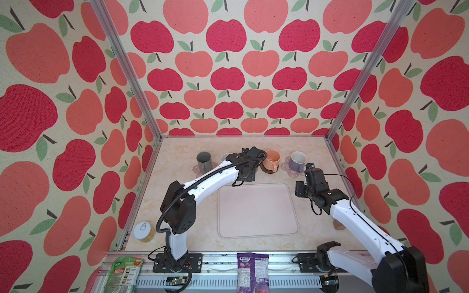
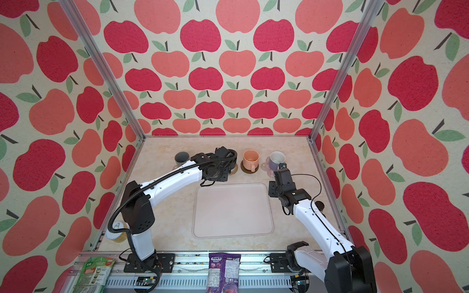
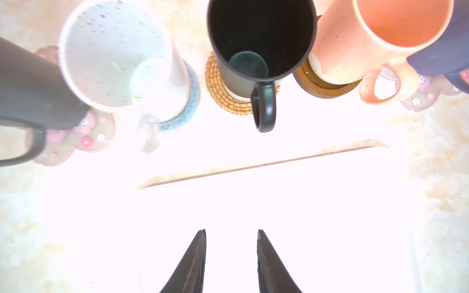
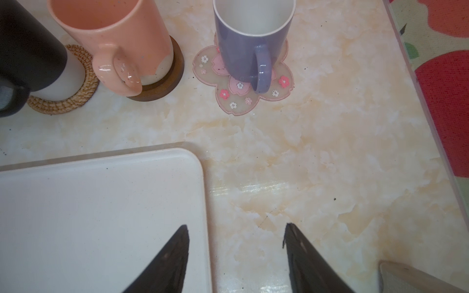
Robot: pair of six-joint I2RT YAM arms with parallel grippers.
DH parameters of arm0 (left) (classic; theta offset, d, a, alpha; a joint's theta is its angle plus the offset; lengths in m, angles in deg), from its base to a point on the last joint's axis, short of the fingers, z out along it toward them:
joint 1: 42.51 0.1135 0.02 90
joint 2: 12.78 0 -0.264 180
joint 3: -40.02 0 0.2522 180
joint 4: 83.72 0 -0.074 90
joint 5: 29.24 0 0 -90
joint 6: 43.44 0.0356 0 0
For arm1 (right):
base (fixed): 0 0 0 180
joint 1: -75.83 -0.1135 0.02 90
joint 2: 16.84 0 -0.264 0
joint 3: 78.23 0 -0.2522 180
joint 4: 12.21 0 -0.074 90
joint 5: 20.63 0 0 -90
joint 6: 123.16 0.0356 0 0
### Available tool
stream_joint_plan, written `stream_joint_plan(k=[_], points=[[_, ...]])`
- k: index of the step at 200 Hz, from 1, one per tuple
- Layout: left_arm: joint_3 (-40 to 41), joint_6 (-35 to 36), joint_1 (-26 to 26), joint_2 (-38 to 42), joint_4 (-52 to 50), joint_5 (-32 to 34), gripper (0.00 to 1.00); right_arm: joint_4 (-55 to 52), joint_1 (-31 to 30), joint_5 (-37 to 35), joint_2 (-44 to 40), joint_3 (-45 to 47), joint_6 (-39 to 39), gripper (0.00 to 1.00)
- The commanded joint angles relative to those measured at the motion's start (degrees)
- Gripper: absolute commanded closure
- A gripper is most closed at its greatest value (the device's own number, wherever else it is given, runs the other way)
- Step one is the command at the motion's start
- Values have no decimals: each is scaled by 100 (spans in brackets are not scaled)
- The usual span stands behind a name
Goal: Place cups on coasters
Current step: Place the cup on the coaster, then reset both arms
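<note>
Black cup (image 3: pixel 261 33) on rattan coaster (image 3: pixel 215 85), we note, ahead of left jaws, narrowly parted, empty; right jaws wider, empty.

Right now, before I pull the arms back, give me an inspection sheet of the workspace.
surface: marbled table; tray bare.
job's things: grey cup on flower coaster; white cup on blue coaster; black cup on rattan coaster; peach cup on brown coaster; lavender cup on other flower coaster. All upright.
clutter: can at the table's front-left corner; green packet and purple bag on the front rail.
grippers: left hand open, empty; right hand open, empty.
cables: conduit along the left arm; thin cable loops off the right arm.
surroundings: apple-print walls, frame posts.
</note>
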Motion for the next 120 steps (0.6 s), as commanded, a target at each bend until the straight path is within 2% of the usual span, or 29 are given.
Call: stream_joint_plan(k=[1,21,56,120], points=[[701,469,67,580,235,724,64,-59,70,-171,47,-239,-167,37],[1317,619,277,1165,406,912,63,89,127,-180,159,-318,-299,36],[2180,1030,1039,2111,802,729,58,577,424,31,353,-443,-509,34],[3531,1816,2347,3541,1726,1105,56,1101,1125,548,627,-536,-631,33]])
